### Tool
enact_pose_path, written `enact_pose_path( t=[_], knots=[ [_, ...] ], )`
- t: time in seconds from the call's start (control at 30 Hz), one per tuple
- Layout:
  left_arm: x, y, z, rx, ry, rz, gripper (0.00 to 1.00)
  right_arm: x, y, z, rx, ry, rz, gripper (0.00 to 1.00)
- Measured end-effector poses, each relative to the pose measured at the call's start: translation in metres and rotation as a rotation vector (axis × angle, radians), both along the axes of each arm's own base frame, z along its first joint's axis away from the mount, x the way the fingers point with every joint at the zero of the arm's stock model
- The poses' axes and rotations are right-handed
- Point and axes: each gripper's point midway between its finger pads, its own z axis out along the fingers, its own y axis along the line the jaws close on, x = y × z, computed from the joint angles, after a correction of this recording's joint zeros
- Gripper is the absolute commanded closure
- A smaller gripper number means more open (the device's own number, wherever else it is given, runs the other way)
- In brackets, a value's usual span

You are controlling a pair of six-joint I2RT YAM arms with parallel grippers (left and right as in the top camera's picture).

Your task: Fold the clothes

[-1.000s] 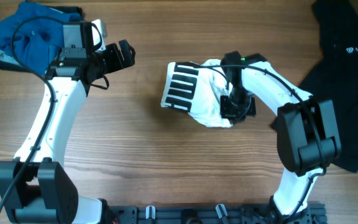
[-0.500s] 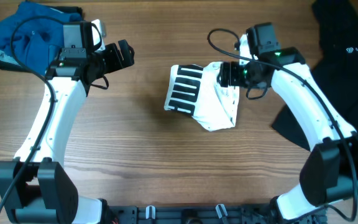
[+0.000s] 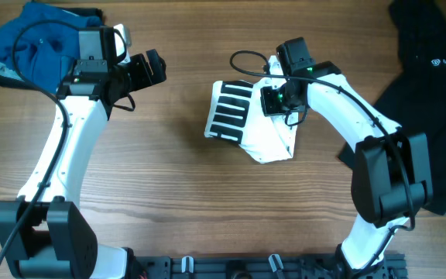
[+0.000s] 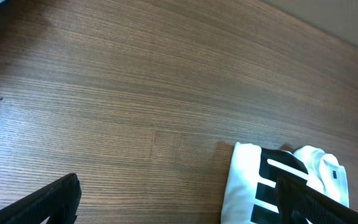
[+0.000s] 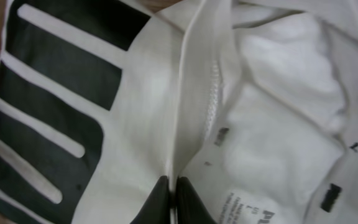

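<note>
The white T-shirt (image 3: 263, 133) with its black striped print (image 3: 231, 108) lies folded into a small bundle at the table's middle. My right gripper (image 3: 273, 99) sits over its upper part, shut on a ridge of the white cloth (image 5: 185, 112). The right wrist view shows the stripes (image 5: 48, 106) to the left and the inner labels (image 5: 253, 208) to the right of the pinched fold. My left gripper (image 3: 155, 68) is open and empty, well left of the shirt; in the left wrist view the shirt (image 4: 247, 180) lies at the lower right, beyond the fingers.
A blue and grey heap of garments (image 3: 33, 39) lies at the far left corner behind the left arm. A black garment with a small light logo (image 3: 432, 85) covers the right side. Bare wooden table (image 3: 176, 178) lies between and in front.
My right gripper rose off the shirt's right side, swung back, then came down leftward onto the upper part and shut on a fold. The left arm stayed still.
</note>
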Motion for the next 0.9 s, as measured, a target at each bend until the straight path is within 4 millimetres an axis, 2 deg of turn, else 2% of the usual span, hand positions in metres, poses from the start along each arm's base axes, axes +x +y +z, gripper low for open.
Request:
enact_pose_path(
  t=[0.13,0.2,0.33,0.47,0.53,0.6,0.63,0.67,0.73,0.83,0.9],
  knots=[
    [-0.002,0.000,-0.002,0.001,0.012,0.000,0.00,0.000,-0.015,-0.004,-0.060,0.016,-0.072,0.96],
    [-0.003,0.000,-0.002,0.001,0.014,0.000,0.00,-0.013,-0.034,-0.008,-0.084,0.091,-0.119,0.94],
    [-0.003,0.001,-0.003,0.003,0.016,0.001,0.00,-0.031,-0.067,-0.011,-0.110,0.200,-0.177,0.81],
    [-0.005,0.001,-0.004,0.004,0.024,-0.001,0.00,-0.026,-0.059,-0.008,-0.031,0.190,-0.148,0.48],
    [-0.007,-0.008,-0.004,0.004,0.022,-0.061,0.01,-0.019,-0.056,0.002,0.023,0.175,-0.129,0.33],
    [-0.013,-0.030,-0.009,0.010,0.031,-0.156,0.03,0.008,-0.059,0.033,0.062,0.093,-0.130,0.28],
    [-0.017,-0.052,-0.018,0.015,0.046,-0.230,0.05,0.033,-0.065,0.061,0.086,0.002,-0.141,0.27],
    [-0.020,-0.067,-0.026,0.020,0.060,-0.280,0.06,0.045,-0.072,0.077,0.096,-0.049,-0.154,0.26],
    [-0.025,-0.110,-0.047,0.046,0.065,-0.425,0.06,0.066,-0.098,0.108,0.112,-0.150,-0.209,0.27],
    [-0.023,-0.164,-0.061,0.059,-0.008,-0.571,0.07,0.064,-0.129,0.109,0.106,-0.138,-0.277,0.26],
    [-0.028,-0.205,-0.070,0.062,-0.055,-0.668,0.11,0.065,-0.137,0.109,0.105,-0.138,-0.295,0.26]
  ],
)
